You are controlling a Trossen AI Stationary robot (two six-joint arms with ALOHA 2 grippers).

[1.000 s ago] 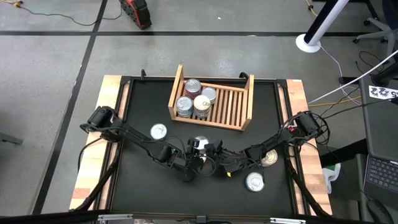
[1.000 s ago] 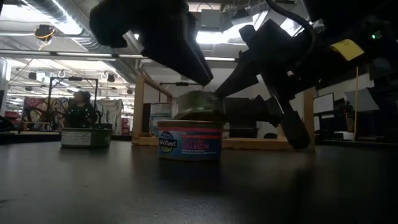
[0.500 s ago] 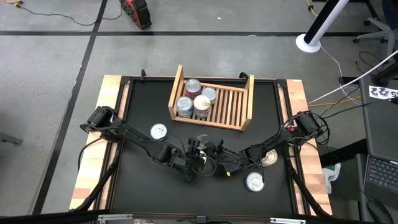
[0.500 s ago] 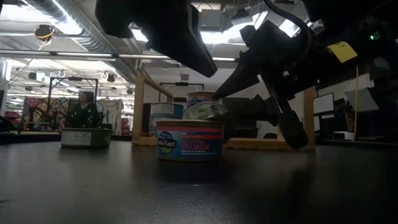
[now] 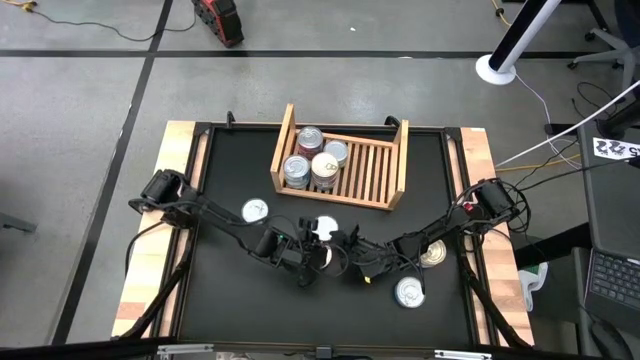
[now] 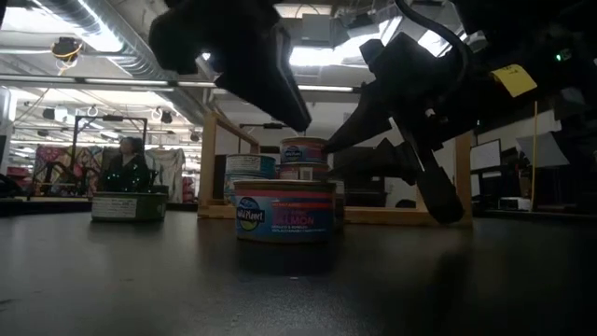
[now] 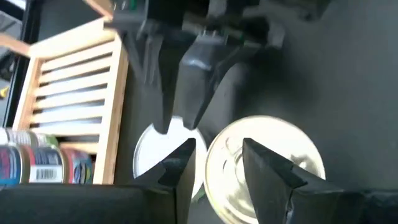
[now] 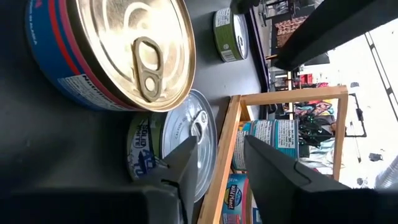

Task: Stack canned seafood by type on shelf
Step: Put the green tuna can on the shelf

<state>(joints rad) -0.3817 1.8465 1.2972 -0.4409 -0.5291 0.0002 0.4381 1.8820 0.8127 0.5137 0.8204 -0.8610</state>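
On the left of the black table [image 5: 220, 290], a lone tin [image 5: 255, 211] lies flat near the left arm's elbow. The left gripper [image 5: 312, 252] hangs at the table's middle front, its fingers [image 7: 180, 171] apart with nothing between them, over two tins sitting side by side: a gold-lidded salmon tin [image 7: 264, 165] and a white-lidded tin [image 5: 322, 228] just beyond it, near the shelf's front board. The right gripper [image 5: 345, 245] meets it from the other side, its fingers [image 8: 186, 168] also apart and empty, aimed at the same pair. Behind them, the wooden shelf [image 5: 375, 170] holds more than four tins [image 5: 312, 160] clustered at its left end, some stacked. To the right, two more tins [image 5: 410, 292] lie near the right arm, one partly under it.
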